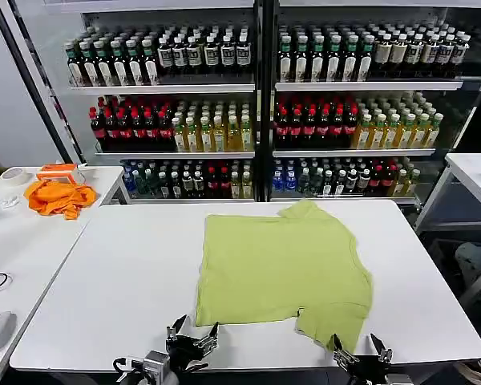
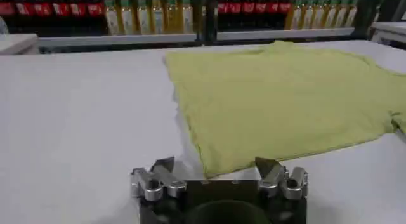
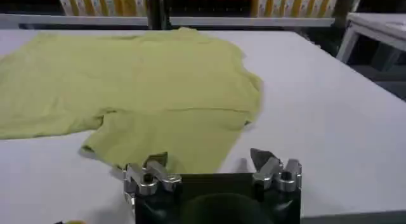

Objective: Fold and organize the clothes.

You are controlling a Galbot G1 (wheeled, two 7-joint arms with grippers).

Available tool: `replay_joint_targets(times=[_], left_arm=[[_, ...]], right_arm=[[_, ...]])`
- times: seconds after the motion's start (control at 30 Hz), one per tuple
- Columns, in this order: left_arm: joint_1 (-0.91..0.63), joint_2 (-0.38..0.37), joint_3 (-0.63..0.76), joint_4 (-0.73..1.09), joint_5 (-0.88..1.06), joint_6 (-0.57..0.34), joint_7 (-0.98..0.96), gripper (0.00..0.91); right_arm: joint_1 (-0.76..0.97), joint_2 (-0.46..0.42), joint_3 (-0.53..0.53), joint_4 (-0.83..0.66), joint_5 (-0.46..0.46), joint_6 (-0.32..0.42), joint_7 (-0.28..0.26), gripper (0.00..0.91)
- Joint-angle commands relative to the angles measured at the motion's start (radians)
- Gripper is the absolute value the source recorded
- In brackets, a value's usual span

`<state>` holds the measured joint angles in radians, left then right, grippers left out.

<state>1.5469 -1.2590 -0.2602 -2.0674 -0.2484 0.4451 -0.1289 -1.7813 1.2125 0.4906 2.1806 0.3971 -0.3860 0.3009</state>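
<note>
Here, T-shirt (image 1: 280,269) lying just beyond both claws; right gripper (image 1: 360,347) hovering nearest sleeve, left gripper (image 1: 192,330) at hem corner, both wide.

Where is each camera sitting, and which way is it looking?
Head view: up on the robot's head, looking down over the white table at the lime cotton T-shirt; both tools show at the near edge, left tool and right tool, both open.
Left wrist view: behind the left tool, low, facing the T-shirt and the shelves of drink bottles.
Right wrist view: behind the right tool, facing the T-shirt's sleeve.
Shared: both wrist views see the same T-shirt and bottle shelves.
</note>
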Motion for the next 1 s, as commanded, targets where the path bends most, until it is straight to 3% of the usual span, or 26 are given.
replay_joint_targets(times=[0.03, 0.53, 1.0], left_arm=[[-0.01, 0.003, 0.006, 0.018, -0.014, 0.001, 0.005, 0.03], [-0.007, 0.015, 0.003, 0.027, -0.006, -0.006, 0.025, 0.03], [0.052, 0.039, -0.056, -0.141, -0.041, -0.092, 0.081, 0.03]], right_arm=[[-0.001, 0.002, -0.005, -0.021, 0.023, -0.005, 0.004, 0.0], [0.001, 0.008, -0.01, -0.011, 0.086, 0.017, 0.001, 0.0], [-0.065, 0.009, 0.059, 0.162, 0.08, 0.04, -0.001, 0.0]])
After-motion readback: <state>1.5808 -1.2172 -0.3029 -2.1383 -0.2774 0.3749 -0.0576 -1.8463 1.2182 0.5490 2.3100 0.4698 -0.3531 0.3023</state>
